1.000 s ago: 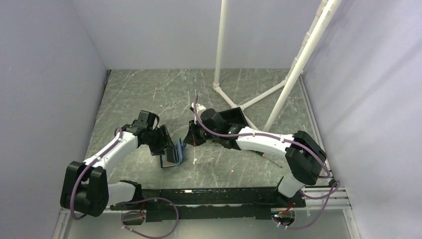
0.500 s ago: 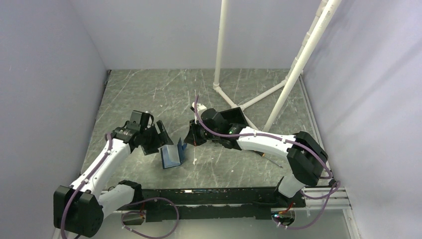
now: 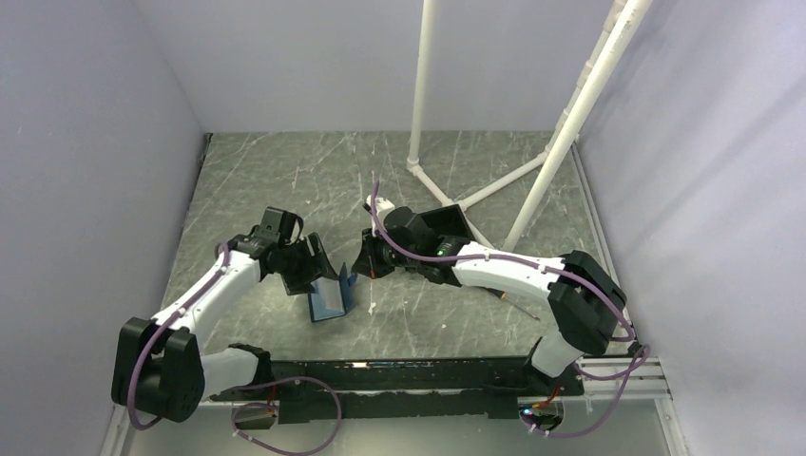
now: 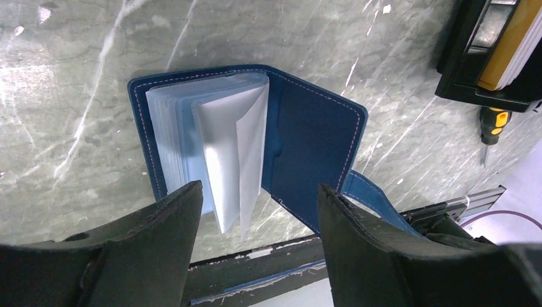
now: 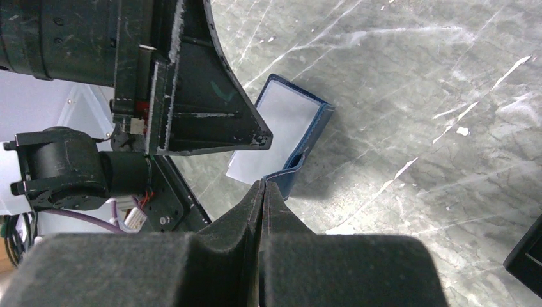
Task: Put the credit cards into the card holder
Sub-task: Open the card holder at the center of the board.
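Observation:
The dark-blue card holder (image 3: 331,297) lies open on the table, its pale shiny pockets (image 4: 211,141) fanned up. My left gripper (image 3: 314,269) is open just left of and above it; in the left wrist view its gripper (image 4: 259,192) straddles the holder's near edge without touching it. My right gripper (image 3: 366,261) is shut just right of the holder; in the right wrist view its gripper (image 5: 263,185) shows nothing between the fingers, with the holder (image 5: 291,128) ahead. An orange-gold card with whitish edges (image 4: 514,35) stands in the black box.
The black open box (image 3: 447,223) sits behind the right wrist. An orange-handled screwdriver (image 4: 491,121) lies beside it. A white pipe frame (image 3: 423,85) stands at the back right. Grey walls close in on both sides.
My left gripper let go of the holder and pulled back left, then came back next to it. The holder now lies open on the table. The right arm has not moved.

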You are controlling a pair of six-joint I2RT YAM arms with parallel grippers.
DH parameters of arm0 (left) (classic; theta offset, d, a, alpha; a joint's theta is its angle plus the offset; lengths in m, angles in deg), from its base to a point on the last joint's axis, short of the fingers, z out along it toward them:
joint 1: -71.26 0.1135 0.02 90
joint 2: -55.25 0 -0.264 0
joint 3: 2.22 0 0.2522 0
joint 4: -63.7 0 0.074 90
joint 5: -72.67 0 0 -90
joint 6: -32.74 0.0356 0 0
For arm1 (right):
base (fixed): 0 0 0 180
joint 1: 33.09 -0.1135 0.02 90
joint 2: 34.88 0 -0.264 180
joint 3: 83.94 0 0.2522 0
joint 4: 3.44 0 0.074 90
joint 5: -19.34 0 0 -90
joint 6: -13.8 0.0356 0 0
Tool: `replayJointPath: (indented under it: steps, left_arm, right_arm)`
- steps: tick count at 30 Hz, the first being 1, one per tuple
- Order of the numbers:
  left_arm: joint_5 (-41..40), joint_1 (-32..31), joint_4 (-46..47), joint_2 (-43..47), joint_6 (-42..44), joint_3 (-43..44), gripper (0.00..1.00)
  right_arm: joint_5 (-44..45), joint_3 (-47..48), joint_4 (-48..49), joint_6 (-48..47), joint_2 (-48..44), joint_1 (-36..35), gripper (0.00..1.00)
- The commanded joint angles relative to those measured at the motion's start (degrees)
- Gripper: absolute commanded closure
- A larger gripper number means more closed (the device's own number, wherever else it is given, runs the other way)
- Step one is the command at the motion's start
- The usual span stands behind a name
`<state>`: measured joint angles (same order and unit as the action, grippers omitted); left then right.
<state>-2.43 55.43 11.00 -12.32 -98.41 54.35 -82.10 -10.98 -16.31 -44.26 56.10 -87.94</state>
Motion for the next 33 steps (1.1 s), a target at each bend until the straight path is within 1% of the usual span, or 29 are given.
replayJointPath:
  steps: [1, 3, 5, 7, 10, 13, 15, 16, 18, 19, 21, 24, 27, 29, 32, 33]
  left_arm:
    - [2.32, -0.21, 4.51, -0.96, 0.51, -1.64, 0.28]
    - [2.51, -0.25, 4.67, -2.17, 0.60, -1.41, 0.26]
    - [1.65, -0.29, 4.13, -2.96, 0.74, -1.09, 0.18]
    - [1.14, -0.34, 4.32, -2.81, 0.91, -1.33, 0.16]
    - [1.21, -0.34, 5.12, -3.09, 0.93, -2.03, 0.14]
    - [3.03, -0.34, 8.24, -4.10, 0.30, -2.95, 0.14]
    - [2.63, -0.34, 8.30, -4.30, -0.30, -2.44, 0.14]
    - [1.71, -0.34, 7.69, -3.87, -0.29, -1.93, 0.12]
    - [-1.67, -0.34, 4.90, -2.30, -0.37, -0.43, 0.06]
    - [-3.99, -0.34, 3.12, -1.43, -0.76, 0.50, 0.03]
    - [-9.40, 0.21, -1.03, -0.23, -1.93, 2.82, 0.01]
    - [-13.06, 3.13, -7.08, -0.91, -1.49, 7.92, 0.01]
    - [-11.27, 8.72, -11.07, -2.67, 1.05, 12.18, 0.01]
    - [-8.65, 12.57, -11.84, -3.40, 2.77, 13.40, 0.01]
    - [-4.63, 17.32, -11.44, -3.70, 4.02, 12.74, 0.01]
    - [-3.78, 18.72, -11.39, -3.71, 4.08, 12.37, 0.01]
  right_arm:
    - [0.82, -0.08, 0.98, -1.09, -0.25, 0.15, 1.00]
    - [1.21, -0.60, 0.79, -1.14, -0.03, 0.45, 1.00]
    - [2.41, -1.31, 0.47, -1.58, 0.11, 0.53, 1.00]
    - [4.07, -1.47, -0.51, -2.61, 0.44, 0.53, 0.99]
    - [9.36, -0.75, -5.18, -6.11, 0.27, -0.10, 0.86]
    - [19.14, 0.93, -9.28, -10.68, -1.17, -2.99, 0.71]
    - [22.74, 2.54, -10.90, -12.64, -2.31, -5.10, 0.62]
    - [24.15, 3.55, -11.56, -13.57, -2.84, -6.39, 0.57]
    - [26.28, 6.44, -12.90, -14.93, -2.68, -9.24, 0.44]
    - [27.01, 7.90, -13.55, -15.05, -2.20, -10.55, 0.40]
    - [28.48, 9.59, -13.54, -15.08, -1.47, -13.44, 0.34]
    - [31.42, 11.99, -11.75, -15.06, 0.48, -18.37, 0.25]
    - [31.08, 19.13, -15.51, -14.49, 6.05, -20.34, 0.22]
    - [30.98, 22.60, -15.58, -15.23, 9.47, -21.83, 0.21]
    - [27.18, 26.47, -14.85, -15.54, 15.41, -22.32, 0.21]
    - [26.81, 27.89, -15.32, -15.31, 17.49, -22.32, 0.22]
